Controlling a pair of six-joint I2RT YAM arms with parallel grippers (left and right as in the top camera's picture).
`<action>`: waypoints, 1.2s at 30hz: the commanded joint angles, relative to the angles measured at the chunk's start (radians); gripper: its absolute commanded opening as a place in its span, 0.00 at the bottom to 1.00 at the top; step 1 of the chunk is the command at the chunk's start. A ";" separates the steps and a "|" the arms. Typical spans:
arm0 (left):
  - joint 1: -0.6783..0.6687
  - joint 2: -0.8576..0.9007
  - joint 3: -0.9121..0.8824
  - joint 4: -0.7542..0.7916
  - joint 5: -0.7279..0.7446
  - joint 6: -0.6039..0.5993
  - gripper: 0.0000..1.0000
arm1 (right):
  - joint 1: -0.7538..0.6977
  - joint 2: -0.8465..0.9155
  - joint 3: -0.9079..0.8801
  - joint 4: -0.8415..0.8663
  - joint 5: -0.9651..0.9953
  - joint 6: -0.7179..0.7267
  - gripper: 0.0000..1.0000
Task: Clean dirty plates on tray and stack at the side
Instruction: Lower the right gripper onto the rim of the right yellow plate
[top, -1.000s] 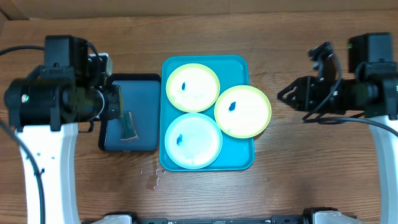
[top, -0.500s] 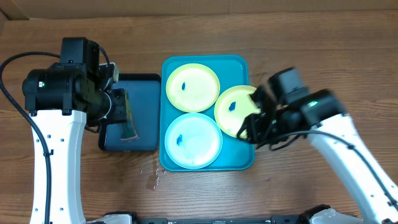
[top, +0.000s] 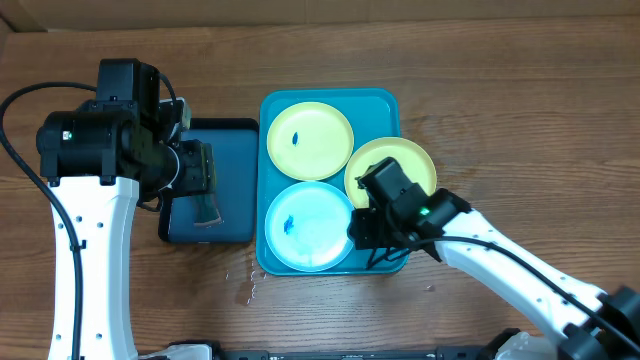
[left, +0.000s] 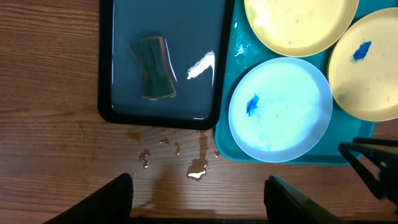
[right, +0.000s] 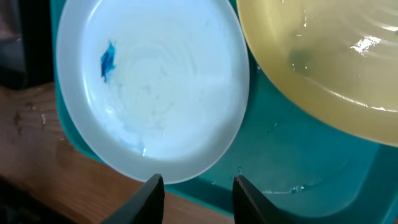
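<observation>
Three plates lie on the turquoise tray (top: 380, 105). Two are yellow-green: one at the back (top: 310, 140), one on the right (top: 400, 160) that overhangs the rim and is half hidden by my right arm. The pale cyan plate (top: 305, 225) at the front carries a blue smudge. My right gripper (top: 360, 230) is open at that plate's right rim; in its wrist view the fingertips (right: 153, 196) flank the plate's edge (right: 149, 87) over the tray (right: 298, 155). My left gripper (top: 205, 168) hangs open over the dark navy tray, holding nothing (left: 199, 202).
The dark navy tray (top: 225, 150) stands left of the turquoise one, with a small grey wet piece (left: 152, 67) lying in it. Water drops (left: 199, 168) dot the wood in front of both trays. A cardboard edge (top: 20, 15) runs along the back.
My right arm has swung in from the table's right side to the tray's front right corner. The left arm stayed over the navy tray and its jaws opened.
</observation>
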 joint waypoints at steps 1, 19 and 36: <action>-0.006 0.002 -0.006 0.004 0.004 -0.014 0.68 | 0.003 0.051 -0.006 0.026 0.068 0.042 0.39; -0.006 0.002 -0.043 0.005 0.003 -0.018 0.61 | 0.003 0.162 -0.010 0.133 0.094 0.046 0.29; -0.006 0.002 -0.078 0.013 0.004 -0.019 0.56 | 0.003 0.192 -0.011 0.149 0.154 0.154 0.17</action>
